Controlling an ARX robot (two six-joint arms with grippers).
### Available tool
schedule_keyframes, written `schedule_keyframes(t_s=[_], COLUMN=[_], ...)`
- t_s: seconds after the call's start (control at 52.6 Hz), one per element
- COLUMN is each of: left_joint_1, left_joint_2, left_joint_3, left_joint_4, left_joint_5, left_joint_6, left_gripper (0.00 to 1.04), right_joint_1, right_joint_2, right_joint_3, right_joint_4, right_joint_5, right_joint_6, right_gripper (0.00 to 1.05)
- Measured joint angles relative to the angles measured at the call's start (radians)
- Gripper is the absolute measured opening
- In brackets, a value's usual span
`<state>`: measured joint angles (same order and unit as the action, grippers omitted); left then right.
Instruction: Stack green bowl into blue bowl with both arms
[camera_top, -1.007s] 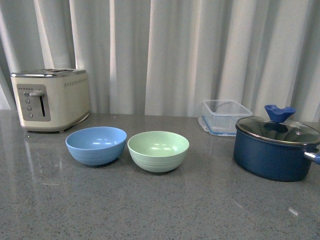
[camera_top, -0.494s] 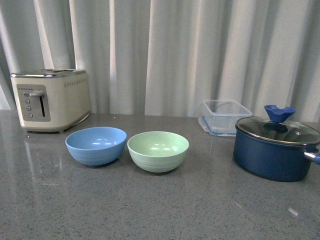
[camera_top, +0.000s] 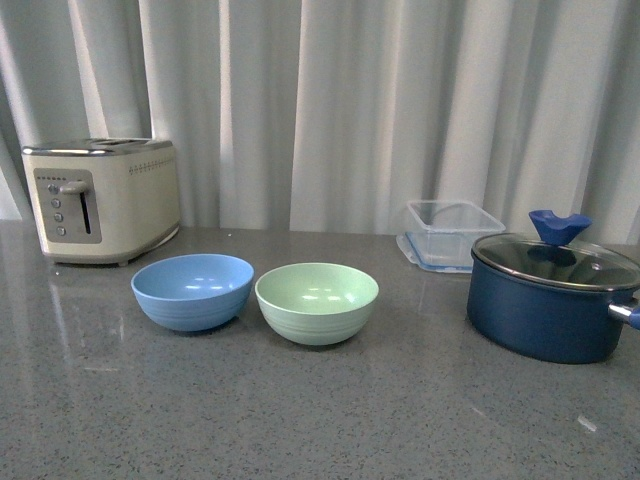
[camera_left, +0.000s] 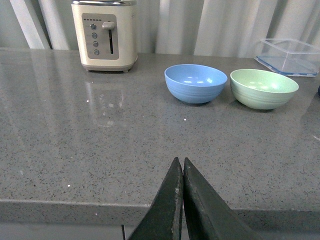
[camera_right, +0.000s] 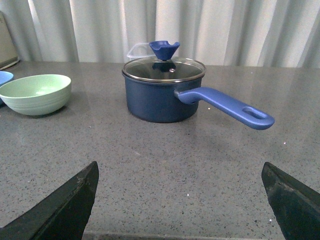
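Note:
The pale green bowl (camera_top: 317, 301) stands upright on the grey counter, just right of the light blue bowl (camera_top: 192, 290); the two nearly touch, and both are empty. Neither arm shows in the front view. In the left wrist view my left gripper (camera_left: 180, 161) is shut with nothing in it, at the counter's near edge, well short of the blue bowl (camera_left: 195, 83) and green bowl (camera_left: 264, 88). My right gripper (camera_right: 180, 165) is open wide over the near counter edge, with the green bowl (camera_right: 36, 93) far off to one side.
A cream toaster (camera_top: 100, 198) stands at the back left. A clear plastic container (camera_top: 452, 233) sits at the back right. A dark navy pot (camera_top: 552, 297) with a glass lid stands right of the bowls, its blue handle (camera_right: 227, 106) reaching toward the counter's near edge.

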<state>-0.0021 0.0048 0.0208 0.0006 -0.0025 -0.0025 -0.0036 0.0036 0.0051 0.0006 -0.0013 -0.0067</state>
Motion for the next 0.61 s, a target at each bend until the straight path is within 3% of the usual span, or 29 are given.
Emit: schedule_keyframes(t_s=[0.114, 0.304, 0.342, 0.437, 0.608], left_joint_1=[0.000, 0.000, 0.000, 0.000, 0.000], left_joint_2=[-0.001, -0.001, -0.001, -0.001, -0.001], left_joint_3=[0.000, 0.000, 0.000, 0.000, 0.000], left_joint_4=[0.000, 0.000, 0.000, 0.000, 0.000], left_joint_5=[0.000, 0.000, 0.000, 0.000, 0.000], left_joint_6=[-0.001, -0.001, -0.001, -0.001, -0.001], left_gripper=[0.07, 0.37, 0.43, 0.59, 0.94], right_joint_1=[0.000, 0.000, 0.007, 0.049, 0.164], right_joint_2=[0.000, 0.000, 0.029, 0.281, 0.963], right_joint_3=[0.000, 0.000, 0.023, 0.177, 0.639], right_joint_4=[0.000, 0.000, -0.059, -0.288, -0.235], right_joint_5=[0.000, 0.000, 0.005, 0.020, 0.026], right_joint_6=[0.000, 0.001, 0.023, 0.068, 0.060], right_gripper=[0.95, 0.95, 0.95, 0.95, 0.95])
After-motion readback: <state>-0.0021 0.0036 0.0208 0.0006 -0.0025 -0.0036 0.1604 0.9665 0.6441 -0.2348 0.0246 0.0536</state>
